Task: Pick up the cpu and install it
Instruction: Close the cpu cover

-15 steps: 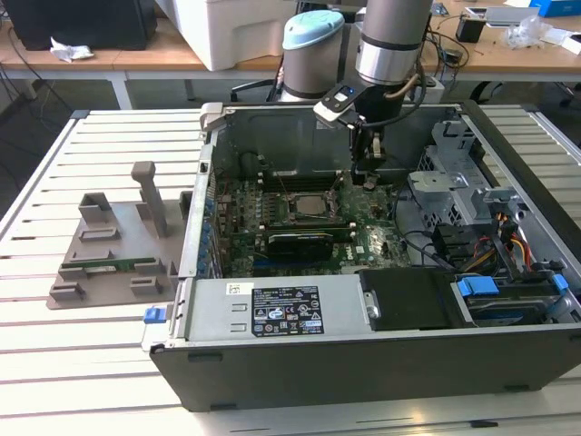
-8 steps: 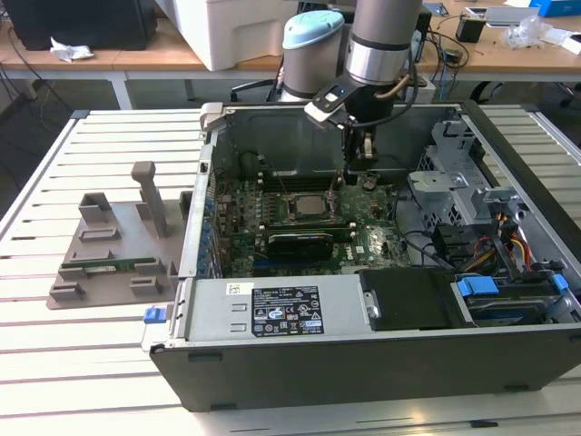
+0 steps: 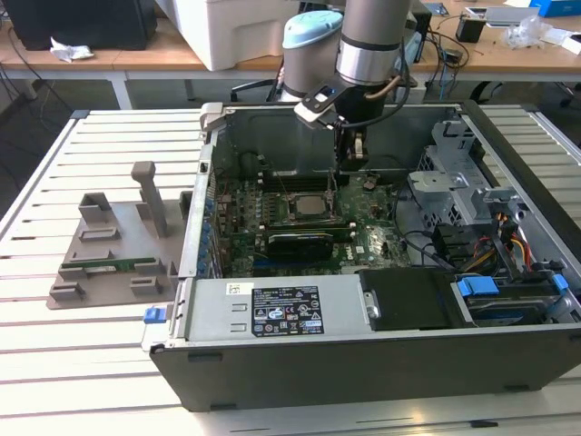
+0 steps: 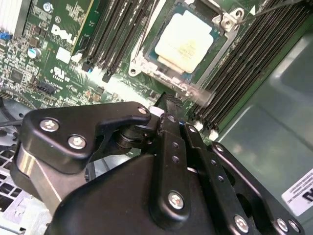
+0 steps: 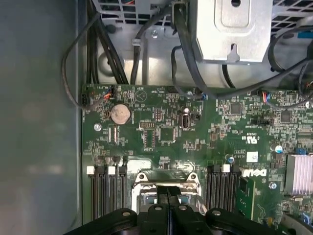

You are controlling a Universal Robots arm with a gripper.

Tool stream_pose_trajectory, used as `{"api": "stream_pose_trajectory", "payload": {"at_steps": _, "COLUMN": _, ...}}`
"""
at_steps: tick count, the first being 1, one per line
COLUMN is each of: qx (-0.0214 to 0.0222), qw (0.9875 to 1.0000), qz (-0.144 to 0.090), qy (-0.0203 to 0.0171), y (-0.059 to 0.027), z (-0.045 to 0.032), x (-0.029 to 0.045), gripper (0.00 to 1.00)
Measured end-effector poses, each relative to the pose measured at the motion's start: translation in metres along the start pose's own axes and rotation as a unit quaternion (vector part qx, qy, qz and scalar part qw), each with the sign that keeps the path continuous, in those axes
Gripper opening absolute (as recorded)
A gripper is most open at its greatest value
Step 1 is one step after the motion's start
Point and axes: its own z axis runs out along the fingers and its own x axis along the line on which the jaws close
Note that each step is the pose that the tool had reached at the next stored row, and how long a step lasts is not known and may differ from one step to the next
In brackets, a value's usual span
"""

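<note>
The cpu (image 3: pixel 306 207), a square chip with a silvery-white top, lies flat in the black-framed socket (image 3: pixel 305 221) on the green motherboard (image 3: pixel 359 245) inside the open computer case. In the second wrist view the cpu (image 4: pixel 185 41) sits inside the socket's metal frame (image 4: pixel 222 46). My gripper (image 3: pixel 350 154) hangs above the board, just to the right of the socket in the exterior view. Its black fingers (image 4: pixel 168 100) are pressed together with nothing between them. In the first wrist view the gripper (image 5: pixel 167 192) covers the middle of the socket frame (image 5: pixel 166 177).
A grey fixture (image 3: pixel 104 254) holding a green memory stick (image 3: pixel 109 266) stands outside the case at the exterior view's left. Inside are a power supply (image 3: pixel 272 309), a drive cage (image 3: pixel 454 182), loose cables (image 5: pixel 105 44), memory slots (image 4: pixel 122 29) and the tall case walls (image 3: pixel 204 182).
</note>
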Motion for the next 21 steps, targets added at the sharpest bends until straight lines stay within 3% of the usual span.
{"api": "stream_pose_trajectory", "payload": {"at_steps": 16, "qx": 0.0, "qw": 1.0, "qz": 0.0, "qy": 0.0, "y": -0.0289, "z": 0.004, "x": 0.0006, "gripper": 0.11}}
{"api": "stream_pose_trajectory", "payload": {"at_steps": 21, "qx": 0.0, "qw": 1.0, "qz": 0.0, "qy": -0.0001, "y": -0.0405, "z": 0.012, "x": 0.0012, "gripper": 0.11}}
